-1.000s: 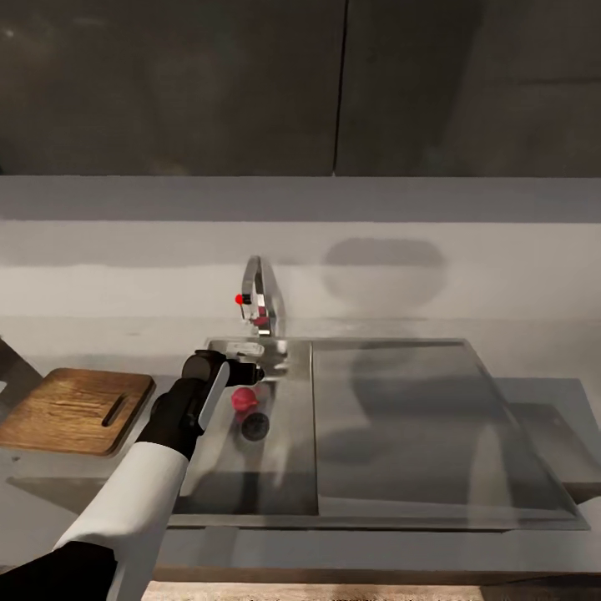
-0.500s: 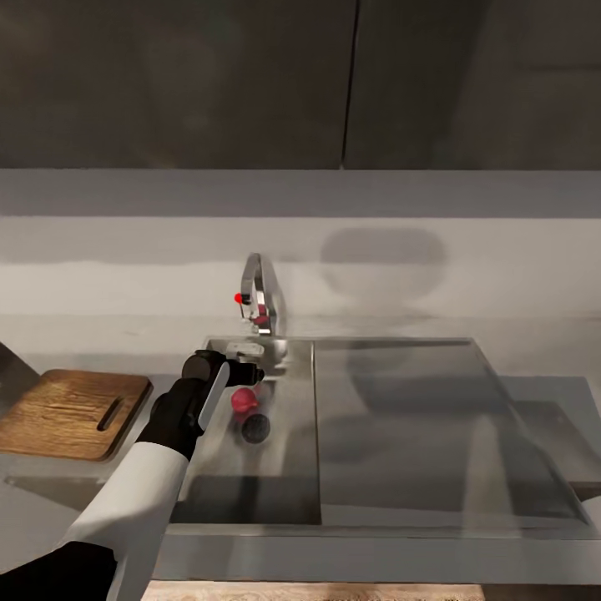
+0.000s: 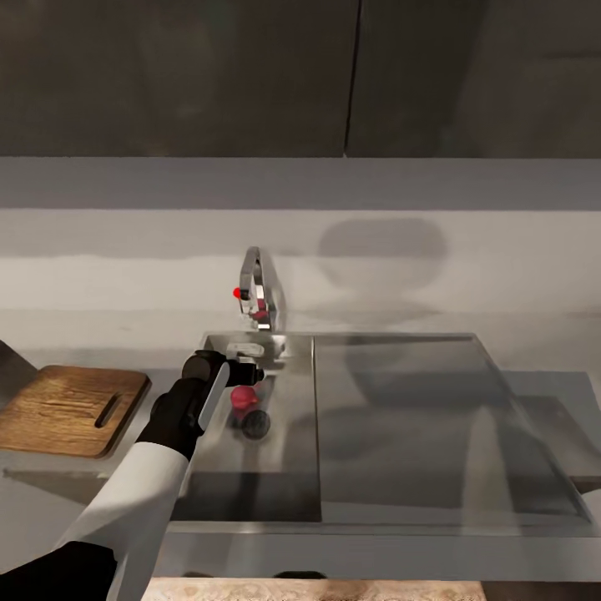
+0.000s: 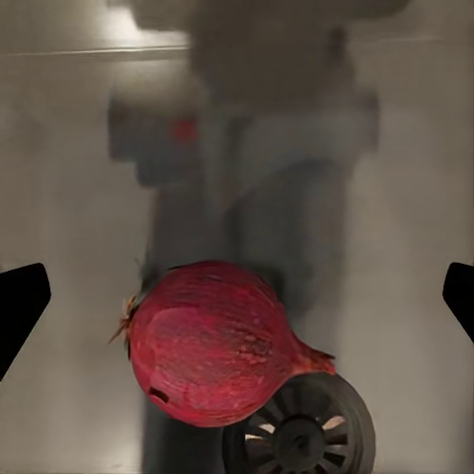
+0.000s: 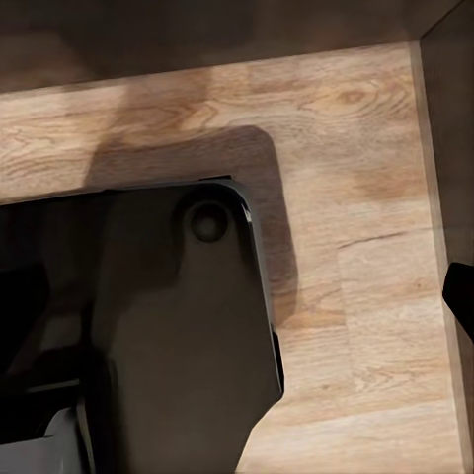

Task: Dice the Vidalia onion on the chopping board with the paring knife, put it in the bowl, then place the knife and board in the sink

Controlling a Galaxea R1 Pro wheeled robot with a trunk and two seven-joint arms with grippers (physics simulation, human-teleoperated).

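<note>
The Vidalia onion [image 3: 243, 397], red-skinned, lies on the floor of the sink [image 3: 292, 467] basin right beside the round drain [image 3: 255, 424]. My left gripper [image 3: 250, 376] hangs just above it, open. In the left wrist view its dark fingertips [image 4: 20, 306] stand far apart on either side of the onion [image 4: 212, 341], not touching it. The chopping board [image 3: 71, 409] lies on the countertop [image 3: 100, 334] left of the basin. The paring knife is out of view, and I cannot make out the bowl. My right gripper shows one fingertip [image 5: 462, 296] at the frame's edge, open, over wooden floor.
The chrome tap [image 3: 257, 296] with its red knob stands behind the basin. A flat drainboard [image 3: 426, 417] spreads to the right. A grey slanted shape [image 3: 10, 363] behind the board is cut off at the left edge. The robot's dark base [image 5: 148, 326] is below the right gripper.
The whole head picture has shifted slightly, so the camera moved. My left gripper stays open over the onion, and the onion has not moved.
</note>
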